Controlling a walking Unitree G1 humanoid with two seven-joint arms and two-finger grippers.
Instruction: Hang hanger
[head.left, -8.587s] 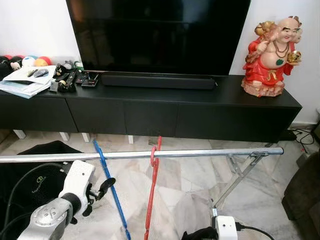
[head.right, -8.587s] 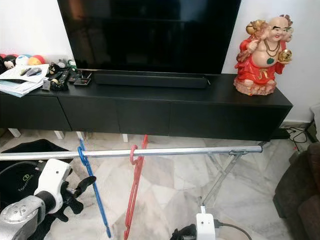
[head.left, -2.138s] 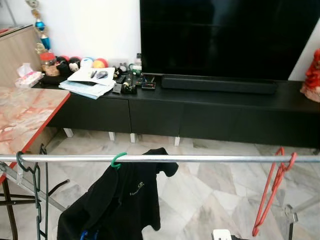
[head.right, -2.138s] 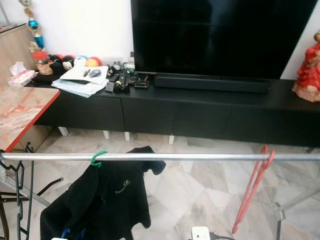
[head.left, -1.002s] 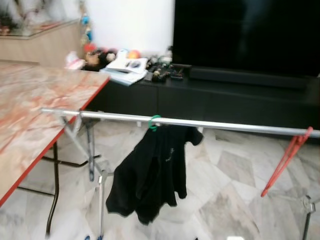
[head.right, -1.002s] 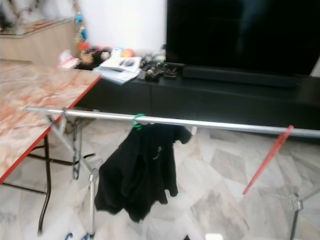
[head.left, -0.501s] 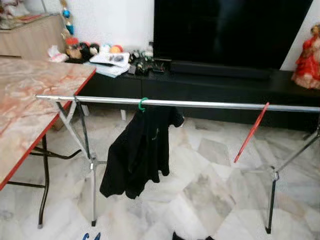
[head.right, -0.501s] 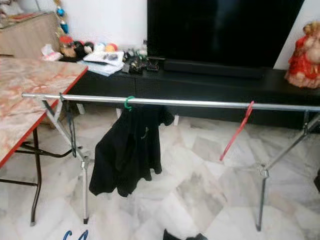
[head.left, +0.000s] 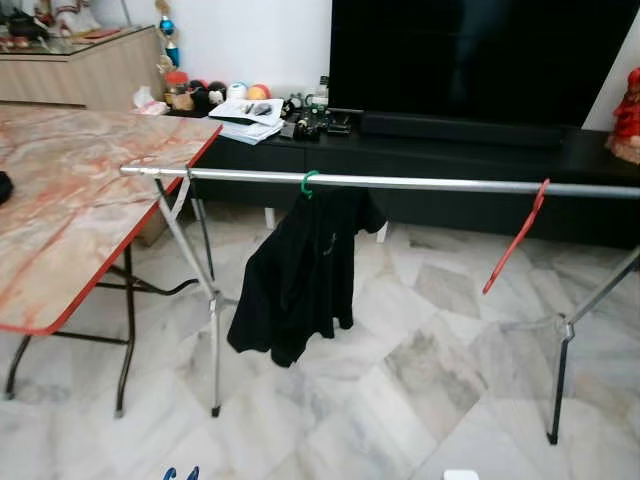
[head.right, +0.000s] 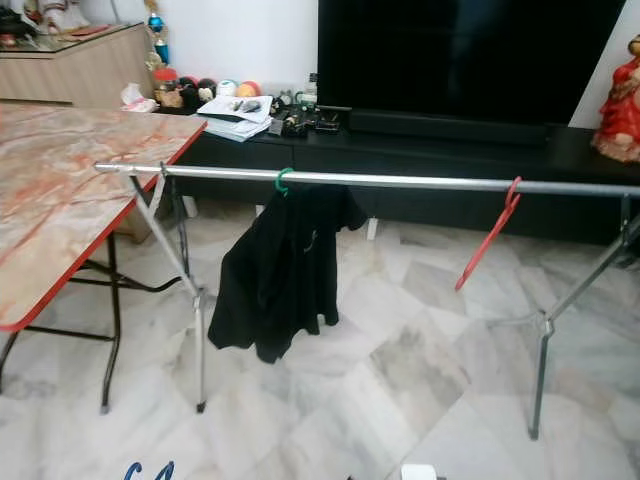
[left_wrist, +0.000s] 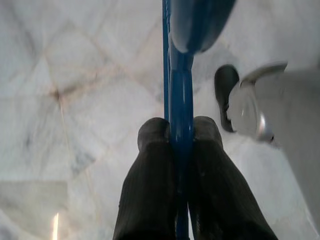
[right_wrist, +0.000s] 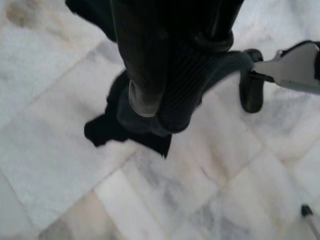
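Between left claw (left_wrist: 181, 131) fingers, blue hanger (left_wrist: 181, 85).

Shiny metal rail (head.left: 420, 183), glossy marble floor (head.left: 400, 400), matt black cloth shirt (head.left: 300, 270), probably plastic blue hanger (left_wrist: 181, 100).

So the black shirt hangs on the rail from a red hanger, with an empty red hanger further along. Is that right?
Not quite. The black shirt hangs from a green hanger, as the left eye view shows. The empty red hanger further along the rail is right.
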